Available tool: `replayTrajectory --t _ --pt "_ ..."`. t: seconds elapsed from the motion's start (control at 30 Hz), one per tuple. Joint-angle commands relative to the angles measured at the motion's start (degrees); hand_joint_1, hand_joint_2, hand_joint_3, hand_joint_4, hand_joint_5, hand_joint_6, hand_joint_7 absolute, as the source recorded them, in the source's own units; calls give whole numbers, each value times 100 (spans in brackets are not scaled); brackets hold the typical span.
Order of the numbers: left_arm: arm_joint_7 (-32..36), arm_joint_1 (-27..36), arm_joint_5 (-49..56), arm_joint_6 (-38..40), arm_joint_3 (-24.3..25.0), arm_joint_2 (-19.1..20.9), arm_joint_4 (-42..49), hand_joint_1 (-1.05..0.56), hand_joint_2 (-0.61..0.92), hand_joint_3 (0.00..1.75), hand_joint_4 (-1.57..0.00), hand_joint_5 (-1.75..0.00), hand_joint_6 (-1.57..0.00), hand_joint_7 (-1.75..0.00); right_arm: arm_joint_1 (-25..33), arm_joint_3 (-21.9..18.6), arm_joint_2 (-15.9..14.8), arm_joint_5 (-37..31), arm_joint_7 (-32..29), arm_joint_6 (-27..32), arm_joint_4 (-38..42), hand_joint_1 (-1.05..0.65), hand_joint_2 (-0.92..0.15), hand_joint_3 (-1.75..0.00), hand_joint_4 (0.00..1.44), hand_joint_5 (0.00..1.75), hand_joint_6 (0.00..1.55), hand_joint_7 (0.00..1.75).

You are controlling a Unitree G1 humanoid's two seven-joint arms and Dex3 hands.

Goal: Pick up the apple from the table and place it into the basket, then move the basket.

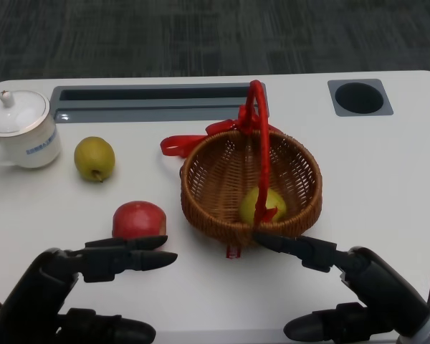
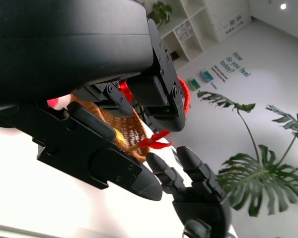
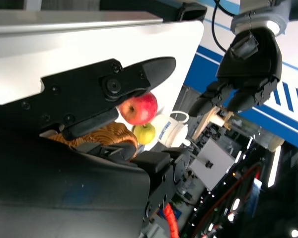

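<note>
Your left hand (image 1: 93,287) hovers well above the near table edge, fingers extended and apart, nothing in them. Its fingertips (image 1: 158,259) point toward the basket and sit just in front of the red apple (image 1: 139,220), apart from it as far as the head view shows. Judgement: this is a pre-grasp pose; the hand is lined up behind the fruit so it can close from the near side.

Your right hand (image 1: 358,287) mirrors it: fingers spread, empty, with the upper fingertips (image 1: 269,240) reaching to the near rim of the wicker basket (image 1: 201,179). You cannot tell from these views whether they touch the rim or stop just short. Judgement: it is placed there either to steady the basket during the drop or to be ready for the move step.

The red apple rests on the white table (image 1: 387,172), just left of the basket and outside it. So step 1 is not yet done.

Note 1 complication: a yellow-green fruit (image 1: 261,204) already lies inside the basket, partly behind the red handle (image 1: 258,143) that arches over the middle. The handle and its ribbon narrow the opening, so the apple likely has to go in on the left half.

Further out: a second yellow-green fruit (image 1: 94,158) stands well left of the basket, and a white lidded cup (image 1: 18,129) beyond it at the table's left edge. Judgement: neither obstructs the reach.
</note>
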Motion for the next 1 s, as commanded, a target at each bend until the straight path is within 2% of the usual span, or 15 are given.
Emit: replayTrajectory --t 0.03,0.47,0.57,0.7,0.83,0.9,1.0 --pt "147 -36 -37 -155 -57 132 165 -58 71 1 -74 -3 -91 -1 -142 -53 -116 -78 -226 -210 198 -68 -87 0 39 0 46 1" --pt "239 -51 -262 -202 -306 312 251 -59 73 0 -79 -2 -91 0 -262 147 -162 15 -431 -376 487 -66 -87 0 45 1 53 1" --pt "438 -106 -60 -255 -198 309 274 -61 73 0 -79 -2 -89 0 -267 163 -175 25 -450 -373 487 -67 -88 0 46 1 54 1" --pt "1325 -402 1180 -668 446 287 401 -67 72 0 -73 0 -79 0 -269 177 -197 20 -475 -374 494 -67 -88 0 46 1 54 1" --pt "2692 -920 3059 -1003 1091 467 749 -74 71 0 -71 0 -73 0 -255 226 -203 64 -460 -339 470 -67 -88 0 46 0 55 1" --pt "3390 -1162 3825 -972 1139 633 999 -76 69 0 -70 0 -71 0 -249 250 -200 80 -455 -328 464 -66 -88 0 46 0 55 1" --pt "4364 -1496 4706 -714 920 931 1452 -78 68 0 -67 0 -66 0 -249 273 -191 93 -455 -333 484 -66 -88 0 47 0 56 1"
